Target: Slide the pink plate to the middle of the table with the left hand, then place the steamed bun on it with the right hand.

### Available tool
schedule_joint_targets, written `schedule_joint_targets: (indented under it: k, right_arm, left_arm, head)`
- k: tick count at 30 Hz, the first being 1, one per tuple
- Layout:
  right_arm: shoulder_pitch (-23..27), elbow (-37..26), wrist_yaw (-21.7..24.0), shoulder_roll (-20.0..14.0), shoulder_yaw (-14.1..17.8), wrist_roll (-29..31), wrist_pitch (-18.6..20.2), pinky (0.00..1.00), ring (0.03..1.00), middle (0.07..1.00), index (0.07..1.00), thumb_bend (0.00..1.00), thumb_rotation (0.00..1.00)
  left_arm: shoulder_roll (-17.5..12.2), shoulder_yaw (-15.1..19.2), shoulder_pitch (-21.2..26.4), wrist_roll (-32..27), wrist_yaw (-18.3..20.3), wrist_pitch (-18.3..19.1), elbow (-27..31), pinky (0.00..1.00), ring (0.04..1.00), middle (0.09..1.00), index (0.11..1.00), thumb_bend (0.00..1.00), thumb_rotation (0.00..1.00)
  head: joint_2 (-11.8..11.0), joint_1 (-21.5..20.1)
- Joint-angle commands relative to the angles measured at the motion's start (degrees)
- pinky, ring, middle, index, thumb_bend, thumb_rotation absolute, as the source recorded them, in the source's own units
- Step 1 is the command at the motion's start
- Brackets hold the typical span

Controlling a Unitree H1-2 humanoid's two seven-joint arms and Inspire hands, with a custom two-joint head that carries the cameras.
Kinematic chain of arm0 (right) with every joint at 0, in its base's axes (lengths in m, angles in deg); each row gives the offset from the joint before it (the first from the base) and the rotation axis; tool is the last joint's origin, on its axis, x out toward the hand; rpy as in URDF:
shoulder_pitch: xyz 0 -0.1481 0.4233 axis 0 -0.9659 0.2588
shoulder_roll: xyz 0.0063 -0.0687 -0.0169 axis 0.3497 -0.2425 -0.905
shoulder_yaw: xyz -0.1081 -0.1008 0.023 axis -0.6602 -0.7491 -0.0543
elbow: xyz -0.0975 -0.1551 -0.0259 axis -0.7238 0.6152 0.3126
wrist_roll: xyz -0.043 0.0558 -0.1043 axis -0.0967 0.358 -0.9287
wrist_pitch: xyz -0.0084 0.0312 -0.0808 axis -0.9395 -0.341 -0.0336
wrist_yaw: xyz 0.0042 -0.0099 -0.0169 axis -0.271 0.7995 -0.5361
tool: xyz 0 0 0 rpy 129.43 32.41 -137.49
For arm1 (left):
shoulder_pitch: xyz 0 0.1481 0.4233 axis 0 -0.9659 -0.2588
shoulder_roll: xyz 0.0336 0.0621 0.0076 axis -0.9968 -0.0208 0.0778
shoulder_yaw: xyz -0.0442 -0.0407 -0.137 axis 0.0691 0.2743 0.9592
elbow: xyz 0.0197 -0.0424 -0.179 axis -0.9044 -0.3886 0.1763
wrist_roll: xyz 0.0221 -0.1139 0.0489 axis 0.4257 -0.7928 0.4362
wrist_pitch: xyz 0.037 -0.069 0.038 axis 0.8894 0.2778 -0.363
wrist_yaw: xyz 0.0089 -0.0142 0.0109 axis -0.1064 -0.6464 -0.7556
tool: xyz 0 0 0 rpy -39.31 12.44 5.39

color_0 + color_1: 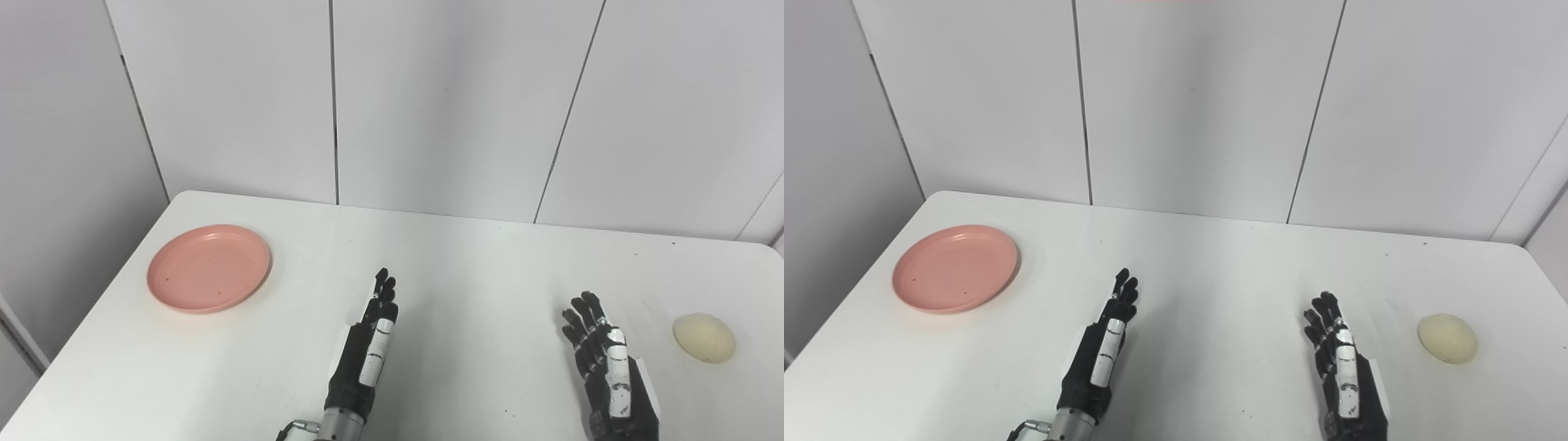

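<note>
A round pink plate [209, 267] lies bare on the white table [465, 263] at the far left. A pale cream steamed bun [704, 337] sits near the right edge. My left hand [370, 343] hovers near the table's front middle, fingers straight and pointing away, open and holding nothing, well to the right of the plate. My right hand [603, 361] is also open with fingers slightly spread, a short way left of the bun and not touching it.
White wall panels [429, 104] rise behind the table's far edge. The table's left edge [92, 306] runs close beside the plate, and its right edge is just past the bun.
</note>
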Motion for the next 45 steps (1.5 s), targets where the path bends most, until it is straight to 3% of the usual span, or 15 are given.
schedule_joint_targets:
  k: [1,7,19,27,32,35,38,45]
  right_arm:
    - [-2.4,4.4,0.5,0.2,0.3,0.0,-2.4,0.95,0.93,0.943,0.948,0.67,1.0]
    - [-2.0,5.6,0.5,0.1,0.5,-0.1,-2.7,0.95,0.926,0.94,0.941,0.68,1.0]
    - [-2.0,5.4,0.8,-0.2,0.5,0.0,-2.6,0.94,0.928,0.942,0.948,0.67,1.0]
    - [-2.9,3.3,0.7,0.3,0.4,0.6,-1.6,0.96,0.931,0.938,0.947,0.67,1.0]
    - [-3.5,2.5,0.7,0.2,0.0,0.1,-1.5,0.94,0.918,0.926,0.944,0.67,1.0]
    - [-3.7,1.9,0.6,0.3,-0.1,-0.1,-1.3,0.93,0.916,0.924,0.942,0.67,1.0]
    - [-3.8,2.0,0.5,0.5,0.0,0.0,-1.6,0.92,0.907,0.915,0.934,0.68,1.0]
    - [-4.0,1.5,0.2,0.6,0.0,-0.3,-1.4,0.9,0.893,0.899,0.913,0.69,1.0]
  left_arm:
    - [1.0,-0.1,-0.6,0.3,-0.3,-2.2,-3.4,1.0,1.0,1.0,1.0,0.66,1.0]
    - [1.1,0.0,0.1,0.1,-0.7,-3.9,-5.5,1.0,1.0,1.0,1.0,0.67,1.0]
    - [1.0,0.0,0.2,1.1,-1.8,-5.8,-5.9,1.0,1.0,1.0,1.0,0.66,1.0]
    - [0.3,0.5,1.7,1.9,-2.5,-8.4,-2.6,1.0,0.981,0.987,1.0,0.68,1.0]
    - [-0.3,2.8,5.3,3.3,-4.3,-9.8,1.1,1.0,0.962,0.943,1.0,0.69,1.0]
    - [-0.5,4.9,7.9,2.6,-4.1,-8.5,2.9,1.0,0.948,0.898,0.976,0.71,1.0]
    - [-1.7,7.3,11.1,0.4,-3.2,-7.3,4.2,1.0,0.883,0.821,0.839,0.75,1.0]
    - [-5.8,12.2,16.4,-1.9,-3.2,-2.6,6.3,0.95,0.826,0.789,0.869,0.91,0.98]
  head:
    - [0.0,-0.1]
    - [-1.0,0.1]
    - [-0.3,0.1]
    - [1.4,-0.1]
    - [2.0,-0.7]
    - [2.2,-1.2]
    - [2.3,-1.4]
    - [2.5,-1.3]
